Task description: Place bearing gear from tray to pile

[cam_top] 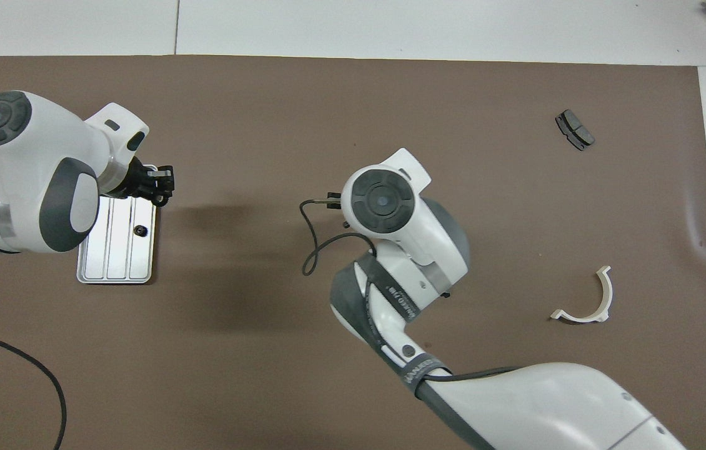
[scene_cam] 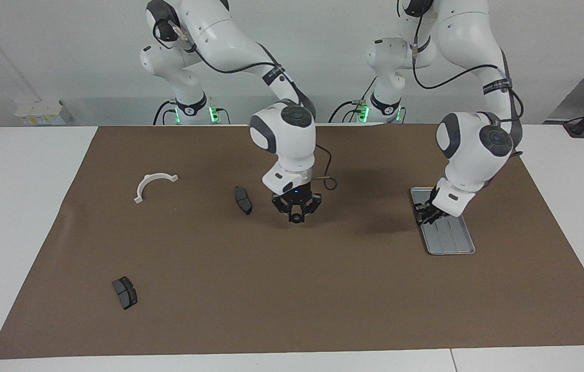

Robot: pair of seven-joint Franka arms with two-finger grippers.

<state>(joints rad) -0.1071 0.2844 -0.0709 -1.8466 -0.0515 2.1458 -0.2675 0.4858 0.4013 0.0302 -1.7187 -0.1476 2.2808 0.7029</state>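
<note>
The silver tray (scene_cam: 452, 237) lies toward the left arm's end of the table. A small dark bearing gear (cam_top: 139, 231) lies on the tray (cam_top: 115, 262). My left gripper (scene_cam: 428, 216) hangs low over the tray with its fingers shut on something, and it covers that gear in the facing view. It also shows in the overhead view (cam_top: 162, 186). My right gripper (scene_cam: 296, 217) points down over the middle of the mat, beside a dark brake pad (scene_cam: 243, 200). It is shut on a small round dark part that looks like a bearing gear (scene_cam: 297, 219). In the overhead view its own wrist hides it.
The pile's parts lie scattered toward the right arm's end: a white half-ring bracket (scene_cam: 153, 185) and a second brake pad (scene_cam: 125, 292) farther from the robots. A brown mat (scene_cam: 323, 310) covers the table. A loose cable (cam_top: 309, 250) hangs from the right wrist.
</note>
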